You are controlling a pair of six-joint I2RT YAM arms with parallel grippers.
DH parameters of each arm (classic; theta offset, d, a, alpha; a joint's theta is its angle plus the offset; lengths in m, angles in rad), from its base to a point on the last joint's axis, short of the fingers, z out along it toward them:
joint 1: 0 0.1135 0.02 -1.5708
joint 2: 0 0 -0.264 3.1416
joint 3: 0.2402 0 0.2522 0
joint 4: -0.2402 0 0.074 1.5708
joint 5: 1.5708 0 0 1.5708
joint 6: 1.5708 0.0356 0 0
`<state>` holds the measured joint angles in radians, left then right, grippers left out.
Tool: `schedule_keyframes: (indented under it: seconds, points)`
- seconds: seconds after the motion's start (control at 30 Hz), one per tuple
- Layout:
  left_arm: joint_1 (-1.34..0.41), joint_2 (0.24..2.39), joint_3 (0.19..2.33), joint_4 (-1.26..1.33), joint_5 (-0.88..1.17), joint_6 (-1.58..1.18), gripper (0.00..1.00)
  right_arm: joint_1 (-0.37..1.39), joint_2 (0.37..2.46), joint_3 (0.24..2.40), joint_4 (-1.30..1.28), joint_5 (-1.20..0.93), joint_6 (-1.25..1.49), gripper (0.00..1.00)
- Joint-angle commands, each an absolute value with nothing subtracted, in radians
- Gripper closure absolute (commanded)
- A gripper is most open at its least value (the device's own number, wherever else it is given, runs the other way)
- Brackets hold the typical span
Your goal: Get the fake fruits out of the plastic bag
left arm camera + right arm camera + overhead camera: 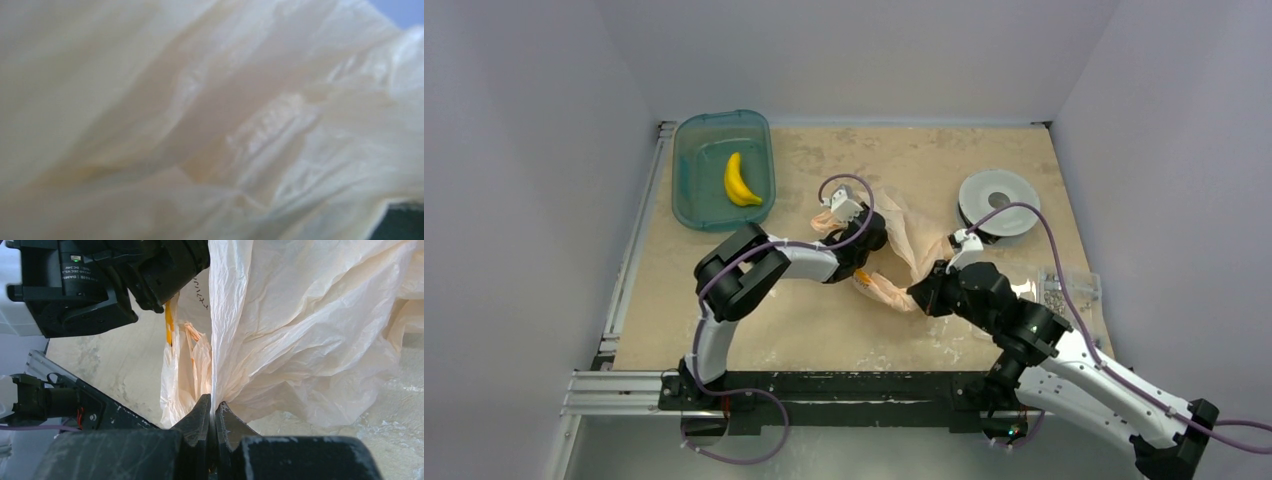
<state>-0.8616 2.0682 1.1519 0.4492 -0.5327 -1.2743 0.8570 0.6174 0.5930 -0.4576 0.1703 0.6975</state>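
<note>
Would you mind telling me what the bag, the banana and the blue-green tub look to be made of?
The plastic bag looks like thin, peach-tinted film: sharp creases, light passing through. The banana seems moulded plastic, evenly yellow, though small in view. The tub appears to be translucent teal plastic, smooth, with rounded corners.

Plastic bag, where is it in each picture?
Top external: plastic bag mid-table, between both arms.
Left wrist: blurry bag fills nearly everything.
Right wrist: bag centre-right, pinched in right claw.
Shared landmark: black left arm, top and right-wrist views only.
</note>
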Motion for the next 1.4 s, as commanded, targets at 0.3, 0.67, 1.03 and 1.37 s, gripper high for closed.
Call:
schedule_keyframes:
  seconds: [0.3,0.67,1.03,1.37]
  points:
    - [-0.845,1.726,0.876,0.596,-0.243,-1.175,0.88,0.859,0.687,0.597,-0.398,0.219,0.675,1.0]
    - [-0.849,1.33,0.754,0.077,0.074,-0.985,0.92,0.859,0.729,0.588,-0.372,0.282,0.667,1.0]
    - [-0.841,0.915,0.942,-0.636,-0.288,-0.514,0.91,0.859,0.737,0.574,-0.352,0.27,0.676,1.0]
    - [-0.52,1.073,1.246,-0.754,-0.533,-0.226,0.91,0.859,0.732,0.583,-0.356,0.27,0.678,1.0]
